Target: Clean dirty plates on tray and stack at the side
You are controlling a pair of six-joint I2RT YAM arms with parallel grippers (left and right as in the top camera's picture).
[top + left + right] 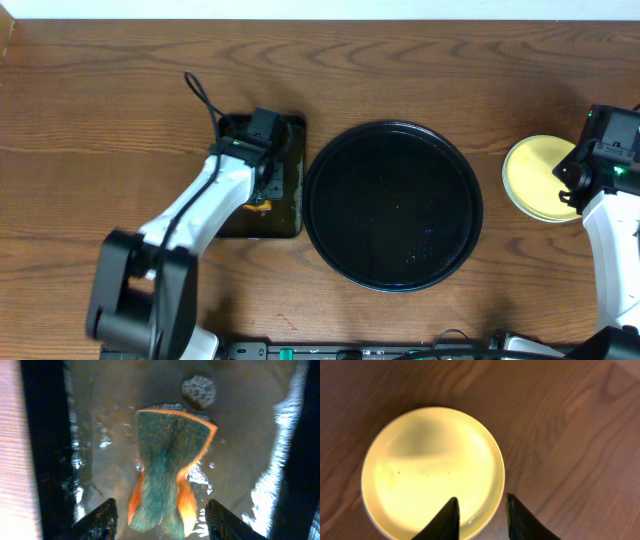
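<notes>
The round black tray (pixel 393 205) lies mid-table with nothing on it. A pale yellow plate (pixel 432 470) rests on the wood to its right (pixel 535 178), its face clean apart from tiny specks. My right gripper (pixel 481 509) hovers well above the plate's near rim: one finger is over the face, the other outside the rim, and both stand apart from it. My left gripper (pixel 161 512) is open over a green and orange sponge (pixel 170 475), which lies loose between its fingers. No other plates are in view.
The sponge lies in wet, foamy water in a small rectangular black tray (pixel 290 190), left of the round tray. A foam blob (pixel 199 390) floats beyond the sponge. A black cable (pixel 200 95) loops behind the left arm.
</notes>
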